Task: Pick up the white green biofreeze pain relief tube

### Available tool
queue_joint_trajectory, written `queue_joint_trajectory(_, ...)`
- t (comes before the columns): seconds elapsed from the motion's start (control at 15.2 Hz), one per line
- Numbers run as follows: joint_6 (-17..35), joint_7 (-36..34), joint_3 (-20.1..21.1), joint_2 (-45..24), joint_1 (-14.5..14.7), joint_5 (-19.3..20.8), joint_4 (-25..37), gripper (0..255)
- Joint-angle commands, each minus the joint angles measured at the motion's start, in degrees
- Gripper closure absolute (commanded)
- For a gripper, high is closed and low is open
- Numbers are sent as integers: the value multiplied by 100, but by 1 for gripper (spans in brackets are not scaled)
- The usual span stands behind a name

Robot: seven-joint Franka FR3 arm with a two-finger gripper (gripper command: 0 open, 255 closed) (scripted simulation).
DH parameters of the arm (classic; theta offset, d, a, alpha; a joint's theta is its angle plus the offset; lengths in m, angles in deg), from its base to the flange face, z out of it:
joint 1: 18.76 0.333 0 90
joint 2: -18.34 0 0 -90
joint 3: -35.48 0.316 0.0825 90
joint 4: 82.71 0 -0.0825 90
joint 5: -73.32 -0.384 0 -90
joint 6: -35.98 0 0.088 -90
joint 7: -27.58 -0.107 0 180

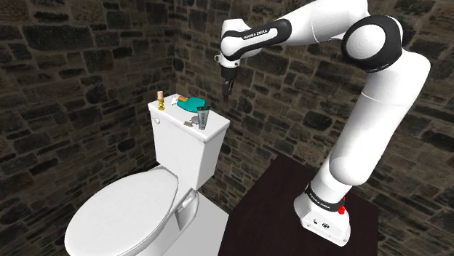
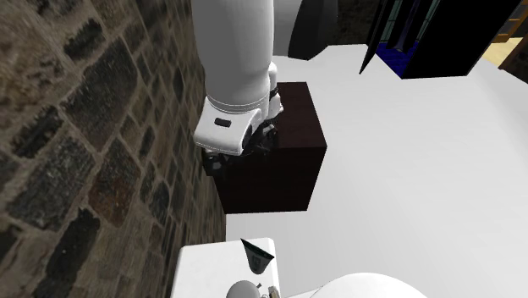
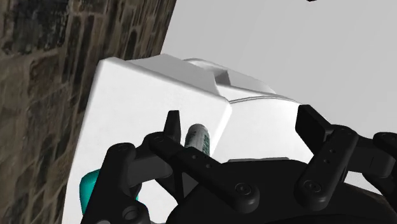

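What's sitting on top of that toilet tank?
The tank lid carries a small tan bottle, a teal item, an upright tube and a tiny grey piece beside it. From the wrist view, the end effector hides much of the lid.

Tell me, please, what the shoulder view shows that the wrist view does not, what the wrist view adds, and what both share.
Shoulder view: the white arm, its dark stand and a small tan bottle on the toilet tank. Wrist view: the gripper with its fingers standing apart, open. Both: the tank, the upright tube on it, a teal object beside that, and the stone wall.
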Motion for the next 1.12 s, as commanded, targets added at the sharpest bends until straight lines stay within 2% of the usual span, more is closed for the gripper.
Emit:
queue_joint_trajectory(0.0,22,246,-8,-472,-34,-52,422,0)
queue_joint_trajectory(0.53,-209,952,116,-2369,-152,-192,2442,0)
queue_joint_trajectory(1.06,268,944,124,-2581,-156,-199,2177,0)
